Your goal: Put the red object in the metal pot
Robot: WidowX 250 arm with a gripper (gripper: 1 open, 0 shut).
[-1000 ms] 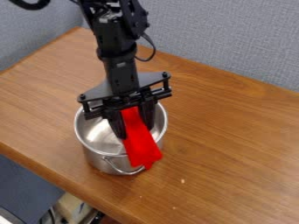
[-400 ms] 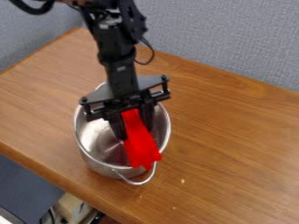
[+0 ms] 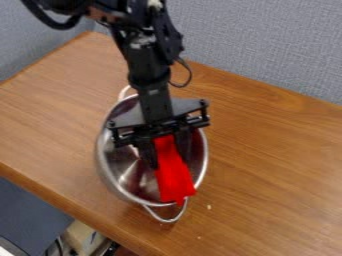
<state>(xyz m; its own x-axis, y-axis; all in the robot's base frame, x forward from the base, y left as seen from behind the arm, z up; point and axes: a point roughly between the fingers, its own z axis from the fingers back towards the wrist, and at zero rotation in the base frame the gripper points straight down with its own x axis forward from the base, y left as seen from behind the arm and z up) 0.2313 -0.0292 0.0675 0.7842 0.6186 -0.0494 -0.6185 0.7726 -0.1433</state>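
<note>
Here, the broad brown wooden table [image 3: 54, 120] fills most of the view, its grain running towards a near edge that drops off at the bottom left, and a grey fabric wall [image 3: 267, 40] stands behind it. The black jointed robot arm [image 3: 144, 50] reaches down from the top of the picture, its wrist pointing almost straight down over the middle of the table. Beneath it sits the shiny round stainless-steel pot with straight sides [image 3: 118, 165], close to the near edge of the table, its reflective inside open to the camera and its thin wire handle [image 3: 166, 210] lying out at the front. The black gripper [image 3: 162, 138], with a wide crossbar above its fingers, hangs just over the mouth of the pot, and its jaws are pinched narrow around the upper end of the bright red elongated bar with rounded edges [image 3: 174, 172]. The bar slants down from the fingers over the pot, its lower end reaching across the front rim; whether it touches the pot's bottom or wall cannot be told.
</note>
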